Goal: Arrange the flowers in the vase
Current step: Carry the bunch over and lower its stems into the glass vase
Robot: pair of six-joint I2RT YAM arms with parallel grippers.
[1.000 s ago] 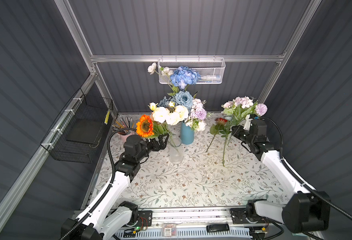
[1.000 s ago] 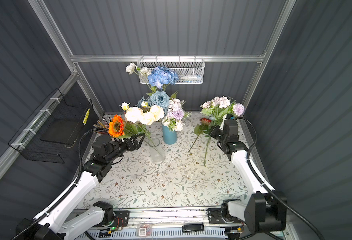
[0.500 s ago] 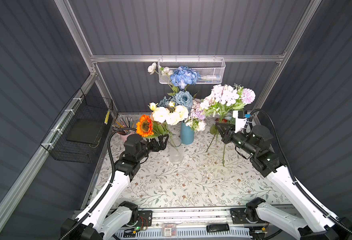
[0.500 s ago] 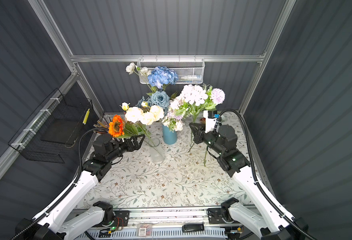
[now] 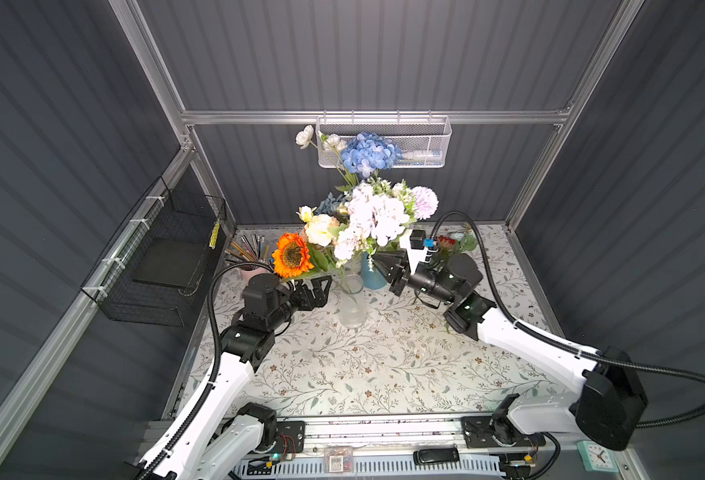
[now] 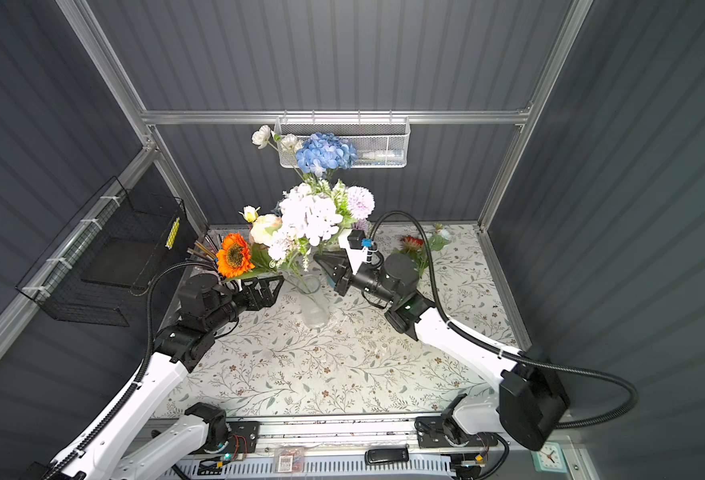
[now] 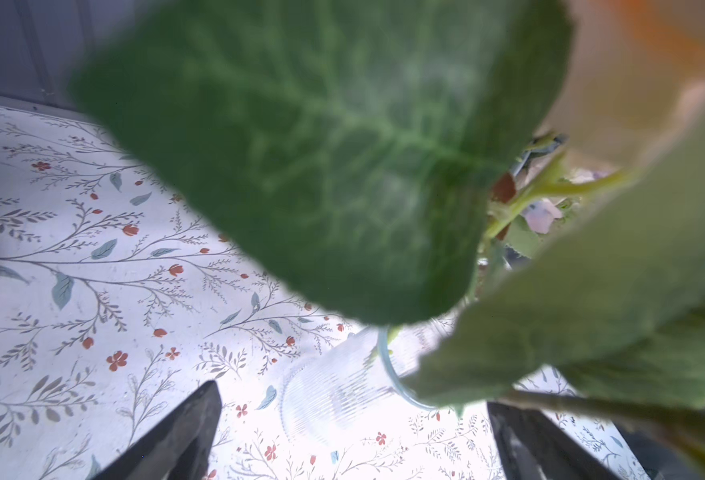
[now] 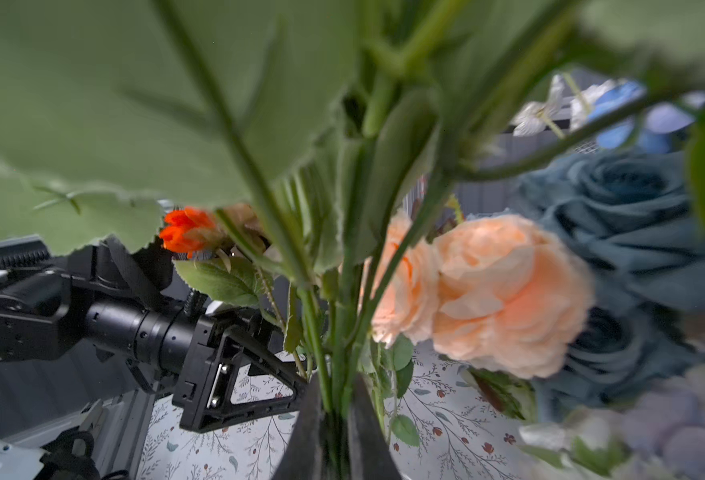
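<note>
1. Two pincers meet at the clear glass vase [image 5: 352, 305], which stands mid-way across the floral-print tabletop [image 5: 384, 365] in both top views.
2. Right pincer [image 5: 379, 262] is pressed together on a bundle of green stems [image 8: 334, 332]. Its own wrist view shows both fingers clamped on them low down.
3. That bundle carries a big pale pink-white cluster [image 5: 377, 216] and a lilac pompom [image 5: 424, 201], held upright just above the glass vase's mouth. Whether the stem ends sit inside the rim cannot be told.
4. Left pincer [image 5: 317, 289] stands spread wide and grips nothing, just beside the vase's neck. In its wrist view the ribbed glass sits between the two dark fingers [image 7: 176, 436].
5. Up top, the orange sunflower [image 5: 291, 254] leans out over the left pincer, its stem running toward the glass vase. Cream roses [image 5: 319, 228] crowd in beside it.
6. Close by in the right wrist view are a peach rose [image 8: 504, 291] and a dusty-blue rose [image 8: 633, 208].
7. Just behind the glass vase stands a blue vase [image 5: 372, 276], mostly hidden. The blue hydrangea [image 5: 367, 154] rises high above it, in front of the white wire basket [image 5: 425, 141] on the back wall.
8. One red bloom [image 5: 446, 242] lies on the tabletop behind the right arm, well apart from both vases.
</note>
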